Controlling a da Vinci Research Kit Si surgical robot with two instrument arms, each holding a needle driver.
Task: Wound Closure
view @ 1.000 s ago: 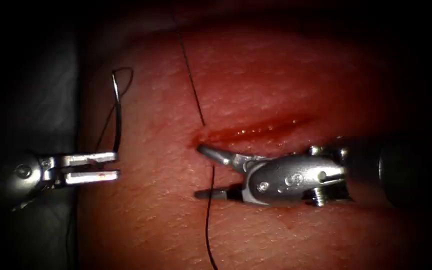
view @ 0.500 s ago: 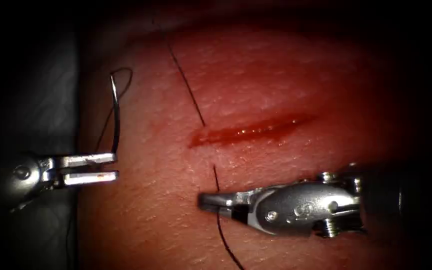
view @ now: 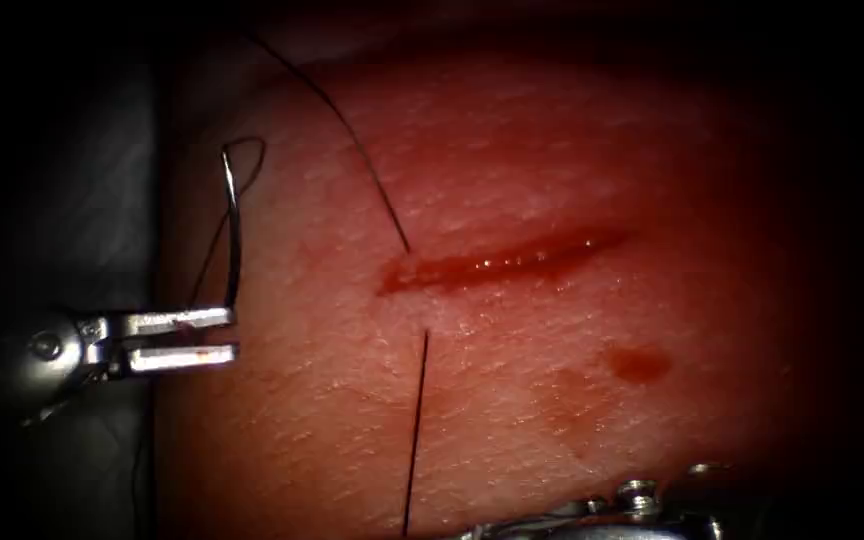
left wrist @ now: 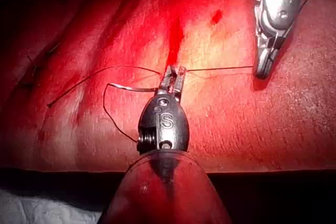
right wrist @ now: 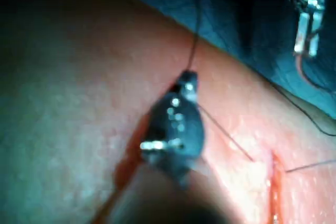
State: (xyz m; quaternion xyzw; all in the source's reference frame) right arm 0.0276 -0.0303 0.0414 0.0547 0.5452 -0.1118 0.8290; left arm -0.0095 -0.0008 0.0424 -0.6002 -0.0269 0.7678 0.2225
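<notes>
My left tool (view: 232, 333) is off the tissue's left edge, shut on one end of the curved needle (view: 234, 230). The needle arcs upward, free of the tissue (view: 552, 150). In the left wrist view the same jaws (left wrist: 174, 72) pinch the needle (left wrist: 134, 87). Black thread (view: 417, 430) crosses the left end of the cut (view: 502, 262), going in above it and coming out below. My right tool (left wrist: 261, 71) is shut on the lower strand, its wrist (view: 637, 495) at the bottom edge of the endoscope view. The right wrist view shows these jaws (right wrist: 189, 78) with thread leading to the cut.
A spot of red fluid (view: 637, 362) lies below the cut's right part. Dark grey cloth (view: 72, 200) borders the tissue on the left. Slack thread (view: 214, 240) trails from the needle's top end down past the left tool.
The right tool shut on the thread below the cut and drew back to the bottom edge, pulling the strand straight. The strand above the cut swung left. The left tool stayed put.
</notes>
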